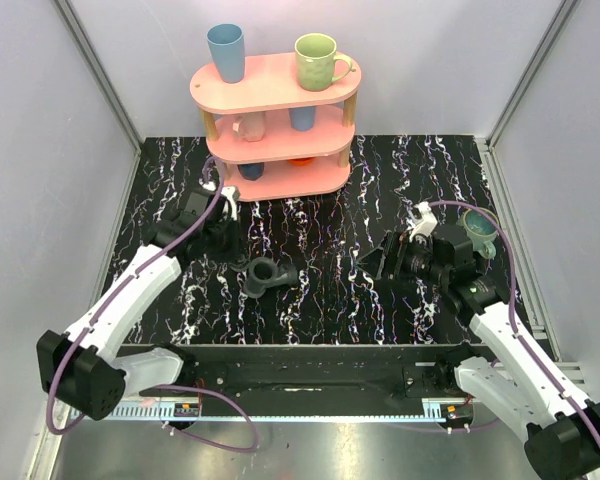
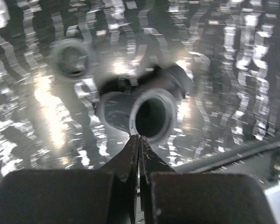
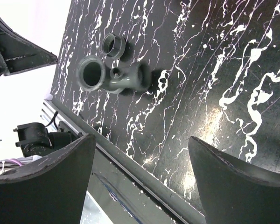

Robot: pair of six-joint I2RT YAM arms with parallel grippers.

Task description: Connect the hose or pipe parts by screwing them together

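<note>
pipework lies unjoined on the black white-veined table [image 1: 380, 180]; the black plastic t-shaped fitting [image 2: 121, 105] rests mid-table between the arms, with a small black round collar [image 2: 71, 58] loose just beside it; left gripper [image 2: 139, 140] fingers pressed together on nothing; right gripper [image 3: 141, 140] fingers spread wide, empty; all the screwing looks yet to do

You have two pipe parts: one tee [image 3: 119, 81] and one ring [image 3: 114, 45]. There is one rack [image 1: 275, 85] with three tiers. Five cups show clearly: blue cup [image 1: 226, 52], green mug [image 1: 318, 60], pink mug [image 1: 248, 126], second blue cup [image 1: 302, 118], teal mug [image 1: 480, 228] — two more items on the bottom tier are unclear.
</note>
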